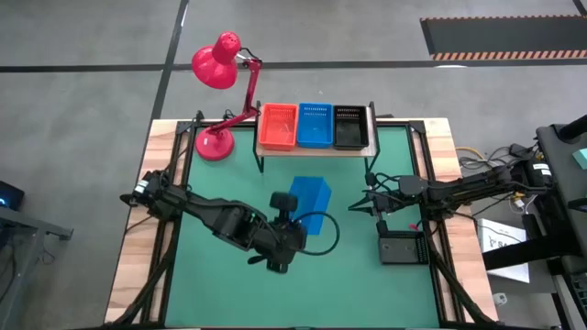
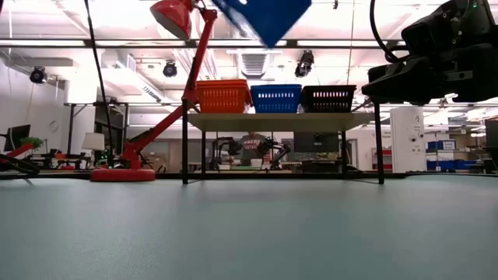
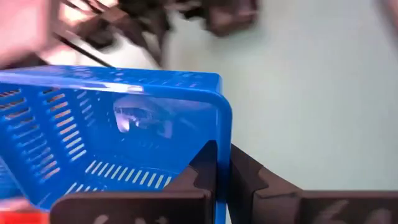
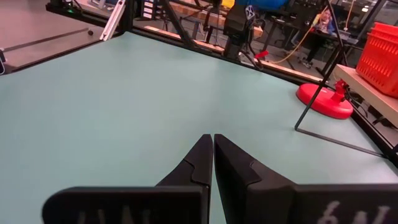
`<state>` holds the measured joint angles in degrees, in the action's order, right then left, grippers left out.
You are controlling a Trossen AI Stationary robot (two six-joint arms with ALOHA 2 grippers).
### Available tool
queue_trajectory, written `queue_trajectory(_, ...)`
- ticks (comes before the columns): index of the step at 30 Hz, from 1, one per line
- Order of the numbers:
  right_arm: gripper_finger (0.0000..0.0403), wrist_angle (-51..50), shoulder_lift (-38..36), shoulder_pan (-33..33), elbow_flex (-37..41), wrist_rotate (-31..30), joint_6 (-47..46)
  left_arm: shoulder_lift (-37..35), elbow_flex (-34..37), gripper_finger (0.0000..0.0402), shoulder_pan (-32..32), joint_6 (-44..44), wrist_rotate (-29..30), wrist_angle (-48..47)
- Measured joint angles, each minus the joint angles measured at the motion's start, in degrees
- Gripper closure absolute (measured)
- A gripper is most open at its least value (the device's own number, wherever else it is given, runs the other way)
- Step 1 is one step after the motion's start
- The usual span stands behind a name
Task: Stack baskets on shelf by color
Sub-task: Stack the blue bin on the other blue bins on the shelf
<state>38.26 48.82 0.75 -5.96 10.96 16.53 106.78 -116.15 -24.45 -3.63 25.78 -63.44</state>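
Observation:
The light-wood shelf (image 1: 316,149) stands at the table's far side and bears an orange-red basket (image 1: 277,126), a blue basket (image 1: 314,126) and a black basket (image 1: 348,126) side by side. My left gripper (image 3: 222,155) is shut on another blue basket (image 1: 310,200), which is lifted high over the table's middle and shows tilted in the low view (image 2: 264,15). My right gripper (image 4: 213,140) is shut and empty, above the table to the right of the held basket (image 1: 359,207). A black basket (image 1: 402,247) rests flat on the table under my right arm. My left gripper holds the blue basket by one wall near a corner (image 3: 224,134), with one finger (image 3: 202,171) inside the basket and one (image 3: 252,177) outside. The basket is lifted clear of the table and tilted.
A red desk lamp (image 1: 218,64) stands with its base (image 1: 213,145) on the table just left of the shelf, its arm leaning toward the shelf's left end. The green table top (image 1: 229,284) lies open in front of both arms.

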Motion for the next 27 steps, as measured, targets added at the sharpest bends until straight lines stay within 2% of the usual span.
queue_trajectory(3, 0.0394, 0.0, 0.0, 0.02, 0.0, 0.0, 0.0, 0.04, -0.99, 0.0402, 1.35, 8.33, 5.9, -0.08)
queue_trajectory(8, 0.0394, 0.0, 0.0, 0.02, 0.0, 0.0, -0.02, 0.04, -1.98, 0.0402, 5.3, 19.26, 10.8, 1.58)
queue_trajectory(14, 0.0394, -0.33, 0.0, 0.02, 0.0, 0.0, -0.02, 0.07, -1.69, 0.0401, 12.2, 27.49, 10.89, 6.04)
queue_trajectory(20, 0.0394, -0.31, 0.0, 0.02, 0.0, 0.0, -0.02, 0.07, -1.69, 0.0401, 19.98, 30.2, 10.48, 6.78)
queue_trajectory(27, 0.0394, -0.31, 0.0, 0.02, 0.0, -0.02, 0.0, 0.07, -1.56, 0.0401, 27.17, 31.58, 4.87, 12.47)
